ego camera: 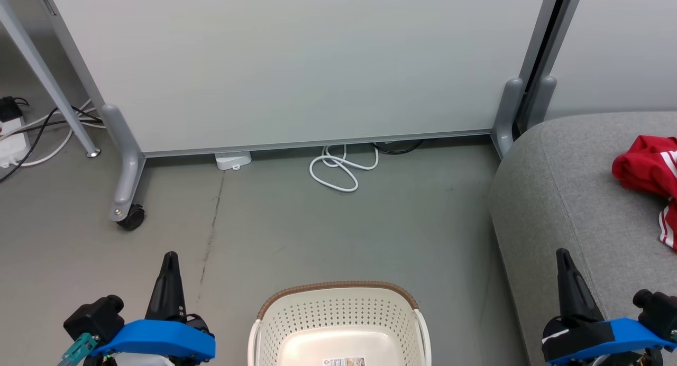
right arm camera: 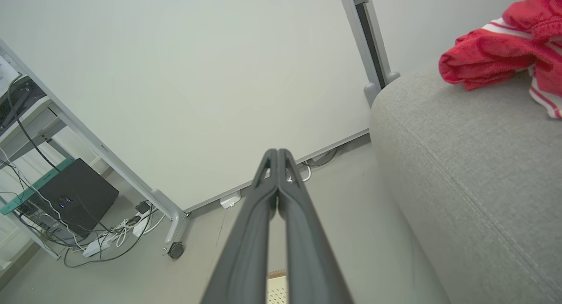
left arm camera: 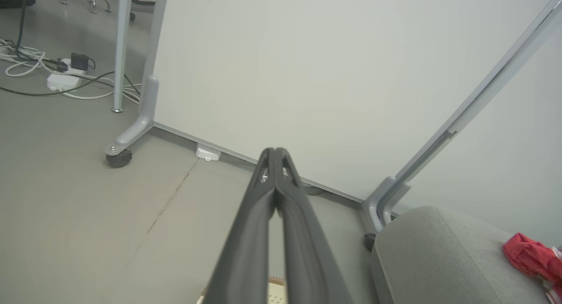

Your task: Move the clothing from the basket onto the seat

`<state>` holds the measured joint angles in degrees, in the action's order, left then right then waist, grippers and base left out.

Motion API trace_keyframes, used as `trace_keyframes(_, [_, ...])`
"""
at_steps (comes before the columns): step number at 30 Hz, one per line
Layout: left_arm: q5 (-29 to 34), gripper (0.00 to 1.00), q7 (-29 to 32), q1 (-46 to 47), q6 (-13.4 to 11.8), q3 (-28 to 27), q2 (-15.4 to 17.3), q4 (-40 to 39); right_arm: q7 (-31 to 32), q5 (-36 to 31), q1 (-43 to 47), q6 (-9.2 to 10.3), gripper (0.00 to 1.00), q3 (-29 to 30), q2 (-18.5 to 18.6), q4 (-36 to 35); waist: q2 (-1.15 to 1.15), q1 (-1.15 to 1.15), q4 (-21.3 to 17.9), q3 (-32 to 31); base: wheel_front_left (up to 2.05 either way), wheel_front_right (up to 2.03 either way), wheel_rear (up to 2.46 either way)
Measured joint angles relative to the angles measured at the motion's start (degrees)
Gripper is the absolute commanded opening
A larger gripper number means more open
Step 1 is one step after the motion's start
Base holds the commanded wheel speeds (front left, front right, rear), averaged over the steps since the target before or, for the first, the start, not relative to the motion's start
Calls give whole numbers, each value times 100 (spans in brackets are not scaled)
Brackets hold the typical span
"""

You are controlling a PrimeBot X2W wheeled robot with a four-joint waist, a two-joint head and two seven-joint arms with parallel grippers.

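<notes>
Clothing (ego camera: 648,167), bright red soft fabric with white stripes, lay on the large grey upholstered seat (ego camera: 571,197) at 3 o'clock. Left gripper (ego camera: 169,260) and right gripper (ego camera: 562,255) were clenched, empty. Risk: the cream perforated plastic basket (ego camera: 338,285) at 6 o'clock was cropped, possibly hiding a garment.

I'm seeing my left pincer (ego camera: 170,260) and right pincer (ego camera: 564,257) tapering into long dark fingers (ego camera: 168,294) over bright blue housings (ego camera: 158,338); a teal connector (ego camera: 79,348) is poking out beside the left's black knob (ego camera: 95,316).

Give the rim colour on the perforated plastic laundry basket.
Brown woven-look rim on the cream-white basket; clearest in the head view.
</notes>
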<state>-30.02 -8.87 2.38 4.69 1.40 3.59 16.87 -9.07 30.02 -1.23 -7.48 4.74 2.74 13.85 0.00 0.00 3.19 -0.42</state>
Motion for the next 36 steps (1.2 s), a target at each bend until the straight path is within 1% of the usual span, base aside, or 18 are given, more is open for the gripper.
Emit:
trace_keyframes(17, [-1471,0,355,70,69,-182,-20,-63,375,1473,-96,0,0,38,0,-1,0,0,-52,10,0,0,0])
trace_keyframes(36, [-2832,0,698,152,126,-355,-34,-122,705,2827,-190,1,0,79,0,0,0,0,-110,21,0,0,0])
